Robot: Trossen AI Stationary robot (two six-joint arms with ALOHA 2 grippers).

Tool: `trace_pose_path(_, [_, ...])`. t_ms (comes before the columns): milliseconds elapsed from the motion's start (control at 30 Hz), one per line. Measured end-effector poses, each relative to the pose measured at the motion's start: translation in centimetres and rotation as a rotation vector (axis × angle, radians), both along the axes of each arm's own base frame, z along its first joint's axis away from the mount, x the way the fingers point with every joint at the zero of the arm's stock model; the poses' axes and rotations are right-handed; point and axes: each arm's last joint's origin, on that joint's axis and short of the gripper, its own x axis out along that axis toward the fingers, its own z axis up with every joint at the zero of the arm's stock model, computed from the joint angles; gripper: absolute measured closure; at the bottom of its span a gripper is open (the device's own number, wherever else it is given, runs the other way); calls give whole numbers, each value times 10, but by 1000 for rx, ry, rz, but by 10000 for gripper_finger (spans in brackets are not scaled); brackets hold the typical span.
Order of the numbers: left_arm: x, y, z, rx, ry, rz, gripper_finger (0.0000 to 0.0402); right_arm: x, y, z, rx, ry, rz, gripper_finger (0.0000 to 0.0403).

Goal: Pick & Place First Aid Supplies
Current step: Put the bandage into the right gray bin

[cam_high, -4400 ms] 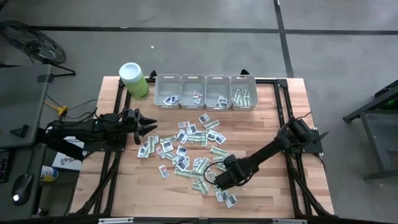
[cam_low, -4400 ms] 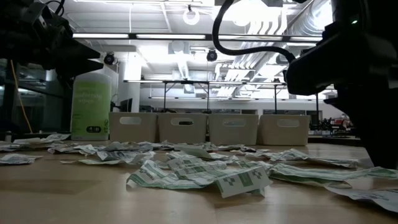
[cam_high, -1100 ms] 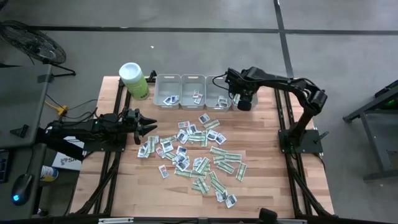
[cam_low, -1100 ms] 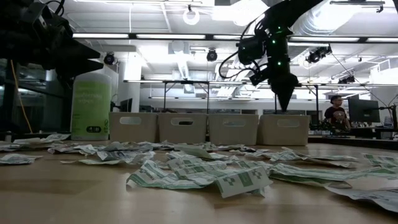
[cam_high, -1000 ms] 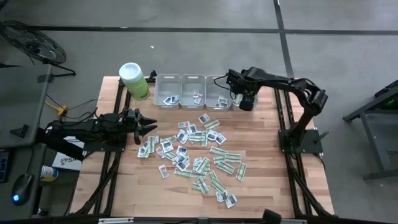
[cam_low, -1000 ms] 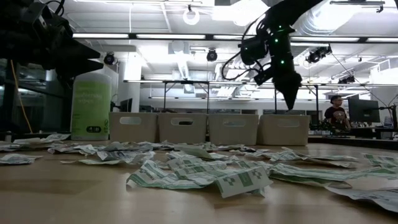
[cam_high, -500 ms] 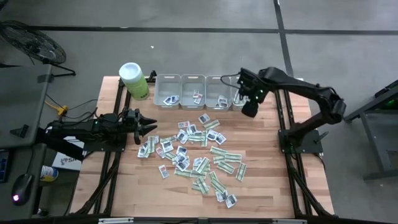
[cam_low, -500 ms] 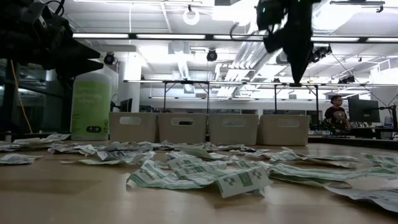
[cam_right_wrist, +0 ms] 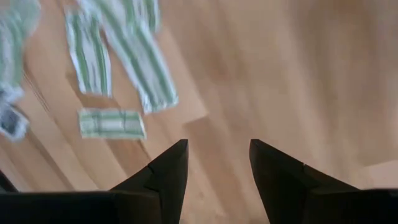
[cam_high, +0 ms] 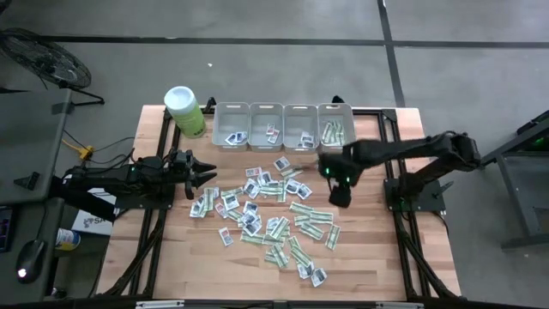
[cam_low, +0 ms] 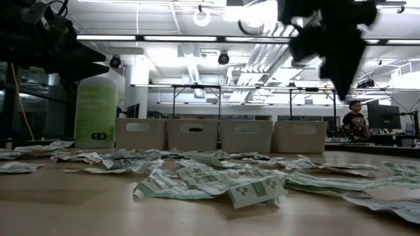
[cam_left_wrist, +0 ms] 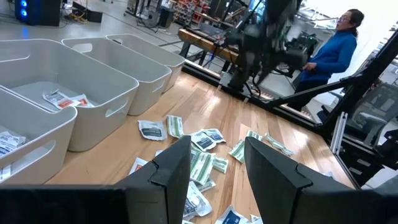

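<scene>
High view, table: my table (cam_high: 369, 249) carries the scatter of first aid supplies (cam_high: 266, 210) across its middle, with four grey bins (cam_high: 283, 126) along the far edge already holding a few packets each.
Right arm: a second ago it hung over the rightmost bin (cam_high: 336, 127); now it has swung back out over bare wood beside the pile's right edge.
Right gripper (cam_high: 340, 196): fingers parted, nothing between them, so that drop looks finished and I judge I am heading for another packet.
Nearest targets: green-and-white strips (cam_right_wrist: 118, 43) lie just ahead of my fingers.
Left gripper (cam_high: 204, 178): parked at the pile's left edge, open and empty.
</scene>
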Motion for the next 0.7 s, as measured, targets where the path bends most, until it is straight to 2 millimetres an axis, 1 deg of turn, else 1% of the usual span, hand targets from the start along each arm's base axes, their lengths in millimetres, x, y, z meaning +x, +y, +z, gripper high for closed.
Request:
trace_pose_path(67, [0,0,0,0,0,0,252,-4,9,-19,56,18,-6,237])
trace_pose_path(133, [0,0,0,0,0,-1,252,-7,15,-33,92,19,-21,237])
trace_pose_path(267, [0,0,0,0,0,-1,252,-13,28,-55,124,12,-9,237])
trace_pose_path(467, [0,0,0,0,0,0,252,-17,43,-74,170,-32,-4,237])
trace_pose_path(700, [0,0,0,0,0,0,252,-21,57,-90,196,-108,7,237])
